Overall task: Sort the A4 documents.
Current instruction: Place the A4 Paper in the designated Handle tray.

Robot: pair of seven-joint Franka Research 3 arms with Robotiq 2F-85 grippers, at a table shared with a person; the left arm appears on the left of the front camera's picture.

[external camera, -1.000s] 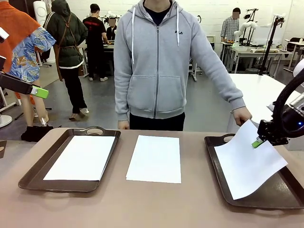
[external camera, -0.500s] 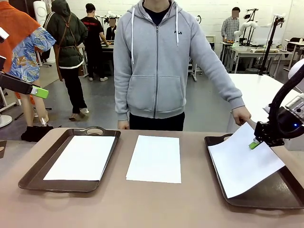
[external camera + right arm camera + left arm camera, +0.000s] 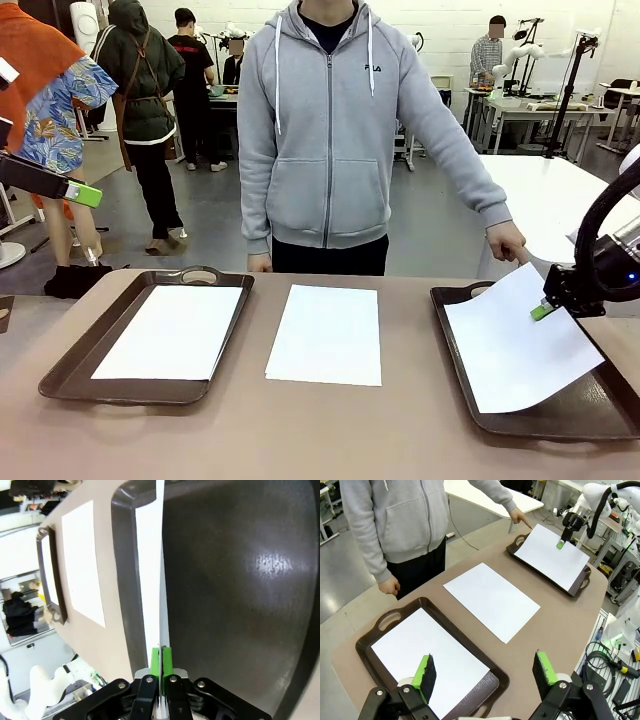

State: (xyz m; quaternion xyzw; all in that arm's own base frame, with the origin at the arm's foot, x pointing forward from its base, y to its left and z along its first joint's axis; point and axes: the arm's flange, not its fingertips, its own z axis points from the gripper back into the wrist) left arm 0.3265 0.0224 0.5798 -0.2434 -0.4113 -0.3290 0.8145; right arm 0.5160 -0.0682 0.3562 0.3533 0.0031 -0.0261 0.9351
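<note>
– Where are the A4 documents?
– One sheet (image 3: 172, 330) lies in the left tray (image 3: 70, 365). A second sheet (image 3: 325, 333) lies on the bare bench (image 3: 300, 430) between the trays. A third sheet (image 3: 515, 350) slants over the right tray (image 3: 452, 300).
– What's got hold of that one?
– The right fingers (image 3: 543, 311), clamped shut on its edge. A person's hand (image 3: 505, 240) crowds its far corner.
– And the left fingers (image 3: 426, 672)?
– Spread wide with nothing in them, raised over the bench's left end.

Left claw (image 3: 483, 663) stands spread wide; right claw (image 3: 543, 311) is pinched shut.
</note>
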